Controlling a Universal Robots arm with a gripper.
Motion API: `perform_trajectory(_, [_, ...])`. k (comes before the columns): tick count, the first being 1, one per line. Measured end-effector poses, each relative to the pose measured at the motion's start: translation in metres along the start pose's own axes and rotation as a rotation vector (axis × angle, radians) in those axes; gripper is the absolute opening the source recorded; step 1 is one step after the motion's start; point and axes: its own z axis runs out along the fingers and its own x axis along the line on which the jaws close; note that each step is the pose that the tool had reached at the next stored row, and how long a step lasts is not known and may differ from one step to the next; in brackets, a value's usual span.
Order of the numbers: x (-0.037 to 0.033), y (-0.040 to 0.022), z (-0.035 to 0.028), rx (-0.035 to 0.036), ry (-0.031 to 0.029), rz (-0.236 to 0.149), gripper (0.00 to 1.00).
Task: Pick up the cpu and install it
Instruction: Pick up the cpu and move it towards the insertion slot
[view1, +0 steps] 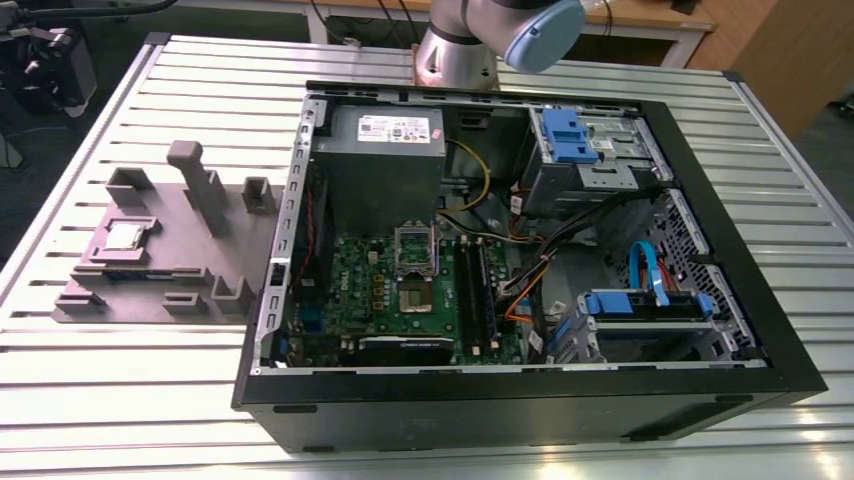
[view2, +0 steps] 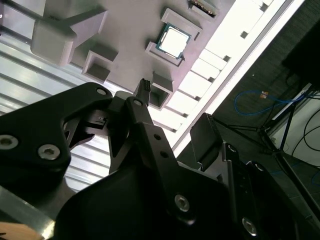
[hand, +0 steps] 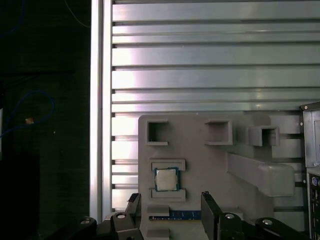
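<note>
The grey tray (view1: 187, 262) on the tabletop (view1: 134, 400) holds the cpu (hand: 166, 179) in a square recess; the end effector (hand: 170, 201), partly open and empty, hovers above it, apart.

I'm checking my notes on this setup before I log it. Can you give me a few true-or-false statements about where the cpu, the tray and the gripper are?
1. The cpu lies in a recess of the tray. True.
2. The gripper has its fingers shut on the cpu. False: the fingers are open, clear of the cpu, with nothing between them.
3. The tray stands inside the computer case. False: it rests on the slatted table, on the exterior view's left of the case.
4. The computer case is open, with its motherboard showing. True.
</note>
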Motion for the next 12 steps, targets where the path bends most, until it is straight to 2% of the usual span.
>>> perform_trajectory(11, [0.0, -0.0002, 0.0025, 0.0, 0.0001, 0.0, 0.59])
perform_trajectory(12, [-0.0001, -0.0003, 0.0044, 0.0, 0.0, 0.0, 0.59])
